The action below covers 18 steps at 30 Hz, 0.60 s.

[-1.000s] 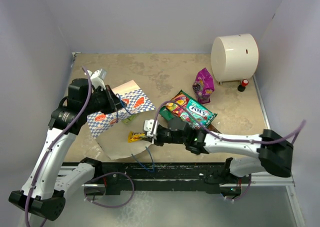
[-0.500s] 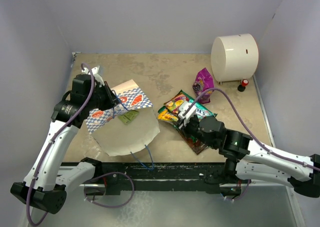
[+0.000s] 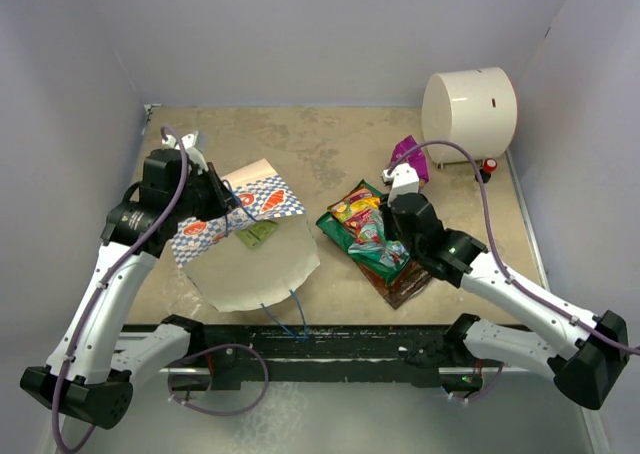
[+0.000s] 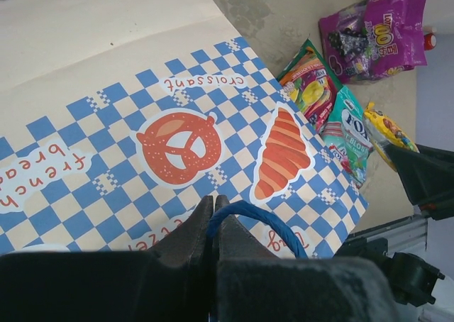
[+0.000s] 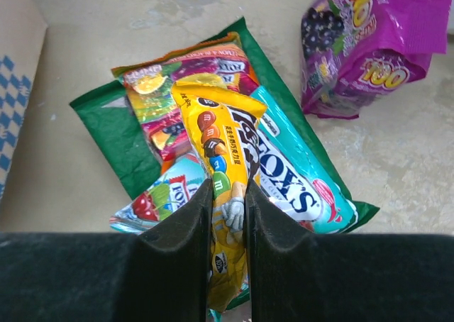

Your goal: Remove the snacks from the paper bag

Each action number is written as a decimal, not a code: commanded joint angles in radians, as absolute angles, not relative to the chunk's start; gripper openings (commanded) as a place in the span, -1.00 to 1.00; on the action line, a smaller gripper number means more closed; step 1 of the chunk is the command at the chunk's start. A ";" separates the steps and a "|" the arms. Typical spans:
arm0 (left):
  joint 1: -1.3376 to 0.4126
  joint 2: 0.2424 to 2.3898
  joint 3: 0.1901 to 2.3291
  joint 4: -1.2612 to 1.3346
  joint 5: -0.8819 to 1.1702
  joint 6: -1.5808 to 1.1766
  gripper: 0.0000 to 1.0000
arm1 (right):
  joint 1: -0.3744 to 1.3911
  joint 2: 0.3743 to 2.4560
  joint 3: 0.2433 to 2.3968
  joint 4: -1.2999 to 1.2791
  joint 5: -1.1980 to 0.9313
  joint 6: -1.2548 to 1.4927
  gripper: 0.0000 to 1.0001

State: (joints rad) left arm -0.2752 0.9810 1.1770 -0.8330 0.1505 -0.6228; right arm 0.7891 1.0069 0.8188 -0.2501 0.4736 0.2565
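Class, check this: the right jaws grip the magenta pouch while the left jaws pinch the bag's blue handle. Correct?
Not quite. The right jaws grip a yellow packet, not the magenta pouch, which lies apart from them; the right wrist view shows it. The left jaws do pinch the blue handle of the bag.

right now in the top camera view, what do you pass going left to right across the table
paper bag -> pile of snack packets -> magenta pouch -> cream cylinder
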 commanded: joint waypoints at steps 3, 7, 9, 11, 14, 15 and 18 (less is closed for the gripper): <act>-0.271 0.976 1.240 -0.814 0.165 -0.579 -1.00 | 0.744 0.974 0.775 -0.207 0.415 0.325 -0.55; -0.270 0.983 1.242 -0.814 0.180 -0.569 -1.00 | 0.730 0.991 0.746 -0.223 0.425 0.389 -0.56; -0.270 0.988 1.244 -0.814 0.189 -0.568 -1.00 | 0.723 0.992 0.742 -0.267 0.484 0.476 -0.63; -0.271 0.989 1.242 -0.810 0.198 -0.566 -1.00 | 0.719 0.995 0.739 -0.291 0.523 0.562 -0.64; -0.270 0.991 1.239 -0.808 0.204 -0.565 -1.00 | 0.719 1.007 0.740 -0.322 0.555 0.653 -0.59; -0.270 0.991 1.240 -0.808 0.207 -0.566 -1.00 | 0.719 1.014 0.747 -0.349 0.578 0.683 -0.59; -0.270 0.989 1.241 -0.812 0.210 -0.562 -1.00 | 0.719 1.035 0.776 -0.421 0.615 0.745 -0.59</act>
State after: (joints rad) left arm -0.2752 0.9920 1.2053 -0.8387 0.1898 -0.5823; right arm 0.7231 1.0130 0.7353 -0.3180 0.5175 0.5938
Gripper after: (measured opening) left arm 0.009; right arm 0.206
